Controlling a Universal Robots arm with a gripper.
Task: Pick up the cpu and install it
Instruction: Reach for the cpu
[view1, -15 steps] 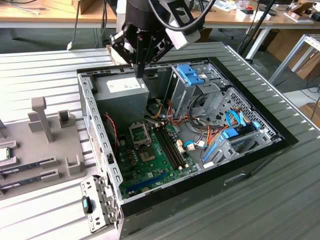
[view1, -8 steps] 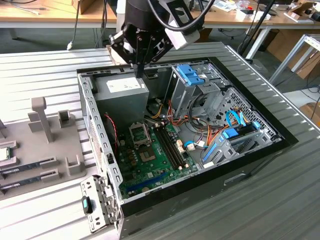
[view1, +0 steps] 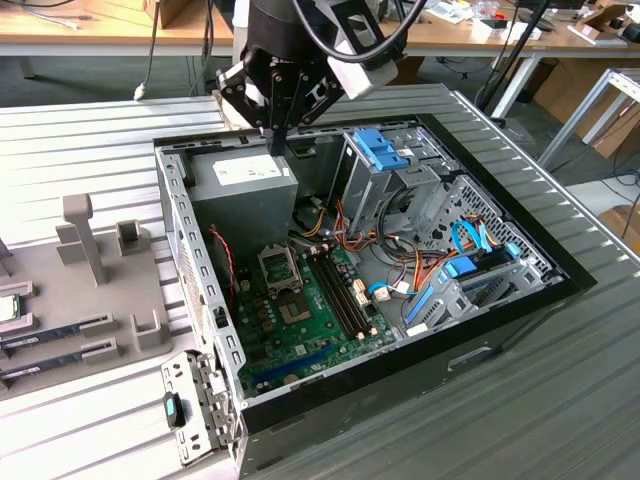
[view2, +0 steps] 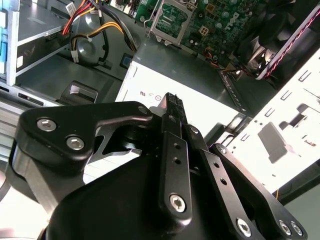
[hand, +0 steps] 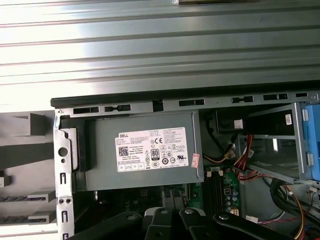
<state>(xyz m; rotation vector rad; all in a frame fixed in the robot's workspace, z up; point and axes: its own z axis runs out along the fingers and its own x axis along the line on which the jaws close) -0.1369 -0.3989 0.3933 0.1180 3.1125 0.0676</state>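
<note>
Jaws over power supply (view1: 240, 185), cpu (view1: 8, 307) apart

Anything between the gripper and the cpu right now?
Yes: the gripper hangs over the power supply; the case's side wall and the tray's upright posts stand between it and the cpu.

The open computer case (view1: 196, 262) lies on the table (view1: 560, 400). In the case's far corner, at the exterior view's left, sits the power supply (view1: 243, 188), with the drive cage (view1: 392, 165) beside it to the right. The motherboard (view1: 300, 315) lies on the case floor before the power supply. A tray (view1: 110, 300) adjoins the case's left wall, and the cpu (view1: 8, 307) rests at the tray's left edge.
</note>
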